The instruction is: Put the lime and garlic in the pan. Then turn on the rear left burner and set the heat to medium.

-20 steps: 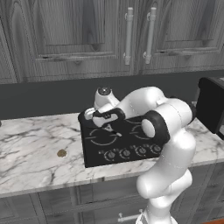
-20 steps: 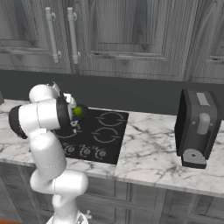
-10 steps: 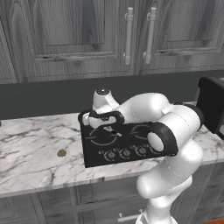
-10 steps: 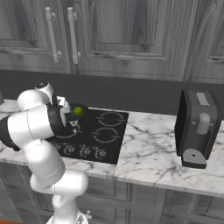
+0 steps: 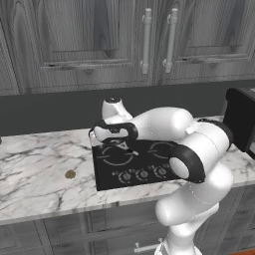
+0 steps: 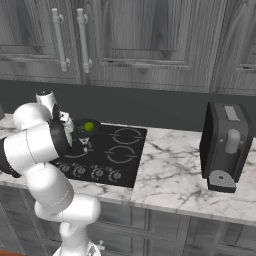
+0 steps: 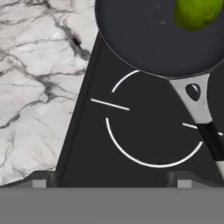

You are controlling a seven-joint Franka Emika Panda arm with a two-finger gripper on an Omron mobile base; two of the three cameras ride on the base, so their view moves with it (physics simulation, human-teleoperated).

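The lime (image 7: pixel 197 12) lies in the pan (image 7: pixel 148 39) at the far left of the cooktop (image 6: pixel 102 155), and the gripper (image 7: pixel 111 181) hangs well above the black glass near the pan, jaws spread wide and holding nothing. The garlic (image 5: pixel 70 174) sits alone on the marble counter (image 5: pixel 35 169), well left of the cooktop and nearer the front edge, so fetching it looks like the step in hand.

Done well, that means keeping clear of the pan's handle (image 7: pixel 205 127), swinging left over the marble, then coming straight down with the open jaws astride the small lump before closing gently. It is roundish and may roll if nudged from one side.

In the hand view the pan's long axis runs from the bowl at the top down the handle toward the lower right. In the room, judging by the right base view, the handle appears to point toward the front of the counter, over the near left ring (image 7: pixel 153 131). The knobs (image 6: pixel 95 172) line the cooktop's front edge, untouched for now.
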